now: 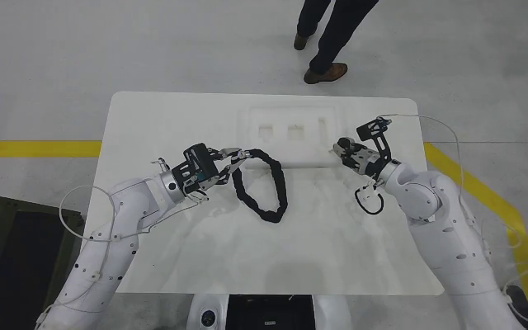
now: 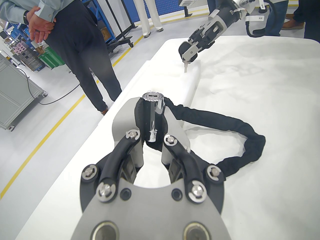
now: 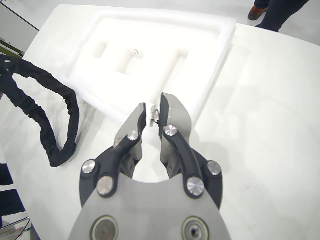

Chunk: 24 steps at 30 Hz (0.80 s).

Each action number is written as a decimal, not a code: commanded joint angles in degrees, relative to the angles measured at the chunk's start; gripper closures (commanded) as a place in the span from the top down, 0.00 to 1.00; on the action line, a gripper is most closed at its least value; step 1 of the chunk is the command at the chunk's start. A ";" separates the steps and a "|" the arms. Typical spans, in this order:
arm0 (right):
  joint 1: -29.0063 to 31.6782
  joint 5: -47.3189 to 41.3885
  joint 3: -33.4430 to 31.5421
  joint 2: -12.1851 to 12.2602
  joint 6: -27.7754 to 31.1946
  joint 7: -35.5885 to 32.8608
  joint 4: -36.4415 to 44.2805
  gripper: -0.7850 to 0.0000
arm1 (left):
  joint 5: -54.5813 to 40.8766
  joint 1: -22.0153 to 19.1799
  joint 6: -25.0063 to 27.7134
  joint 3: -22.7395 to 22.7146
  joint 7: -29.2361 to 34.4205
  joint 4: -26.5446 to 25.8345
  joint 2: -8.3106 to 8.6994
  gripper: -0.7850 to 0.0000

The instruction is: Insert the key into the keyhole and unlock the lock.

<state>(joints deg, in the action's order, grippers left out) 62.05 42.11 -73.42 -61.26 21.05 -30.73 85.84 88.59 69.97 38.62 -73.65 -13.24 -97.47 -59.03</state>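
My left gripper (image 2: pixel 151 111) is shut on the silver lock cylinder (image 2: pixel 153 123), which stands upright with its keyhole (image 2: pixel 153 96) facing up. The lock's black fabric-covered chain (image 1: pixel 266 188) trails from it in a loop on the white table. In the top view the left gripper (image 1: pixel 229 158) sits left of centre. My right gripper (image 3: pixel 153 116) is shut on the small metal key (image 3: pixel 153 118), over the near edge of the white foam tray (image 3: pixel 155 21). From the left wrist, the key (image 2: pixel 185 68) points down at the foam. The grippers are well apart.
The foam tray (image 1: pixel 293 136) lies at the table's far middle, with three cut-out pockets and a small ring (image 3: pixel 135 51) in one. The table's far edge (image 1: pixel 264 93) is just beyond it. Bare tabletop (image 1: pixel 313 247) spreads toward the near side.
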 commanded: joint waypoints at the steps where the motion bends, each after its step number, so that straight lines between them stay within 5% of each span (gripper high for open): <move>1: -0.03 0.41 -0.06 0.02 -0.01 0.24 -0.11 0.00 | 0.00 0.00 0.00 0.00 0.00 0.00 0.00 0.00; 12: 0.50 4.19 -2.80 0.68 1.19 0.64 5.20 0.00 | 0.00 0.00 0.00 0.00 0.00 0.00 0.00 0.00; 24: 1.62 24.24 -1.21 1.34 -0.06 0.84 11.11 0.00 | -0.28 0.47 -1.10 0.23 0.67 -0.65 -0.08 0.00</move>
<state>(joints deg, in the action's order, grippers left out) 63.77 64.53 -74.79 -59.96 21.25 -29.55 96.78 88.38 70.34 37.76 -73.48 -12.76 -97.94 -59.10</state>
